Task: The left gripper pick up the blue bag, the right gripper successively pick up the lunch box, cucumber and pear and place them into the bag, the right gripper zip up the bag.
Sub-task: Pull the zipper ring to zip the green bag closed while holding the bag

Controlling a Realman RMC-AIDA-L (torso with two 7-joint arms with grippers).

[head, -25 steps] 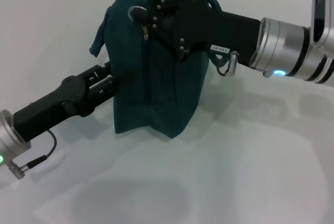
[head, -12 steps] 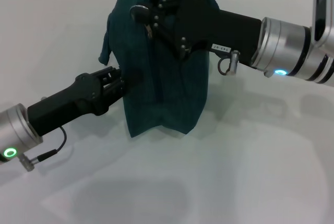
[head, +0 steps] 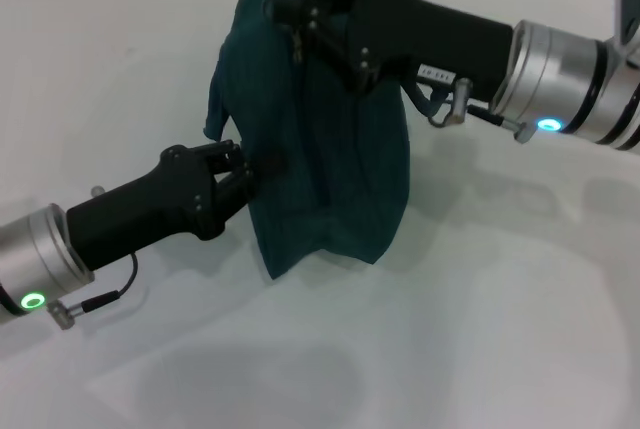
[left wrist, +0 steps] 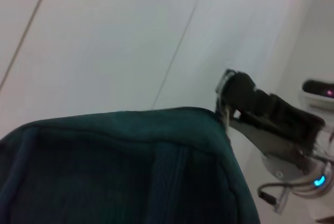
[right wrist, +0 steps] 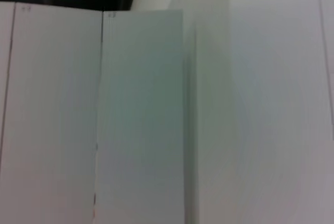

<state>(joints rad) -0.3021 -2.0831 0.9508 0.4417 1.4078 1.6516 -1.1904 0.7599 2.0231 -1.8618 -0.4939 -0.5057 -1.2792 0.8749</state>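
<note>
A big, flat white table [head: 480,329] is seen. Pale wall panels [right wrist: 141,119], maybe a cupboard, are seen behind.

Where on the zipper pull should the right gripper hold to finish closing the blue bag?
Grip the small metal zipper pull hanging at the top seam of the blue bag, coming from the robot's right as the right gripper is now. The left gripper braces the bag's side.
</note>
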